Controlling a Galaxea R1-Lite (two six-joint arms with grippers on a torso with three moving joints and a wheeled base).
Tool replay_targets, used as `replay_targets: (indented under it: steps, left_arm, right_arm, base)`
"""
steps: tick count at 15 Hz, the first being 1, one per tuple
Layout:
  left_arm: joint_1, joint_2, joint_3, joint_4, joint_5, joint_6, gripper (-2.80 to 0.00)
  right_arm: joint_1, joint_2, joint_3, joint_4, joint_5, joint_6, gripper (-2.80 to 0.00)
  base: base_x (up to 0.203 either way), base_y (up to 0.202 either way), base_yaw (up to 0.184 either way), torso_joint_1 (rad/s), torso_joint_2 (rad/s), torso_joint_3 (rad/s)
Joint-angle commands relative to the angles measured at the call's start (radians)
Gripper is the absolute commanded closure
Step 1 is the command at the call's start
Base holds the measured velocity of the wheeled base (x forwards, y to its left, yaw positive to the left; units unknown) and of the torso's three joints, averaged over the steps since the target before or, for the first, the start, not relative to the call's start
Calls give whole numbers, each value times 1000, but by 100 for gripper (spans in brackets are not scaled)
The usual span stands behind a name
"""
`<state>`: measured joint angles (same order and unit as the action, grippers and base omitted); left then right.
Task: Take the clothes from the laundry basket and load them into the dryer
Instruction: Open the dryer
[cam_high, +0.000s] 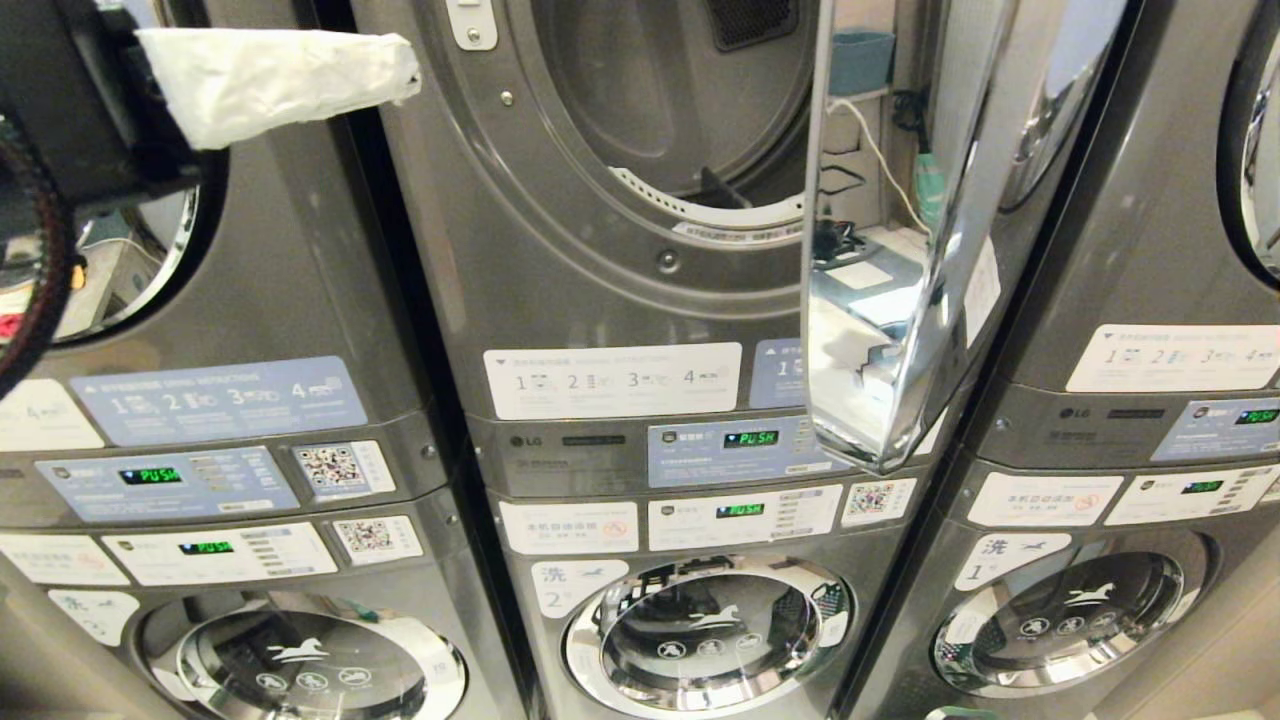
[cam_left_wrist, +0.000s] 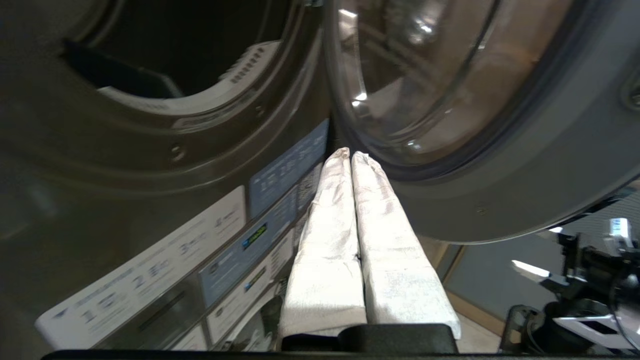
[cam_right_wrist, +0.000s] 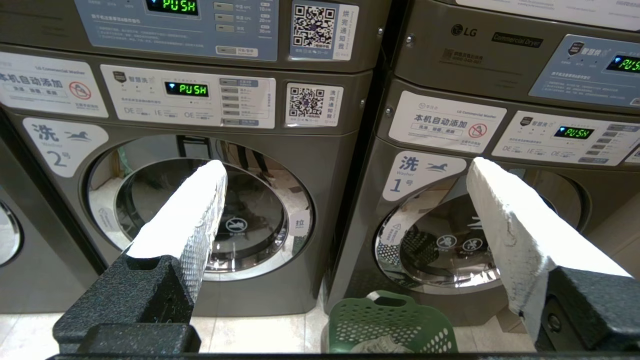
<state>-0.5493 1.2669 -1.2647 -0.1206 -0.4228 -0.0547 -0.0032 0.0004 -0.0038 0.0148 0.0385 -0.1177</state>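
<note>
Basket (cam_right_wrist: 392, 325), green mesh, on the floor before the lower washers, a pale garment (cam_right_wrist: 377, 345) lying in it; in my right wrist view it sits low between my white-padded fingers (cam_right_wrist: 192, 215), at about 6 o'clock from my right gripper (cam_right_wrist: 345, 167), whose jaws stand wide apart. Dryer drum (cam_high: 660, 90), door (cam_high: 880, 230) swung open, lies at 3 o'clock from my left gripper (cam_high: 400, 70), raised high, fingers pressed together on nothing. I judge my right arm nearer the clothes.

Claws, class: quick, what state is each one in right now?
Left claw: closed, holding nothing, raised by the open dryer.
Right claw: open, empty, held up facing the washers.
</note>
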Motion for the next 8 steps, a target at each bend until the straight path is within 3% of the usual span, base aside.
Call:
replay_targets:
  steps: [1, 8]
  left_arm:
    - [-47, 36, -28, -1, -2, -1, 0]
    - [-426, 93, -89, 5, 0, 2, 0]
  right_arm:
    - [0, 0, 1, -3, 1, -2, -280]
    - [0, 1, 1, -3, -2, 7, -280]
  base:
    - [0, 0, 0, 0, 0, 0]
    - [0, 0, 0, 0, 0, 0]
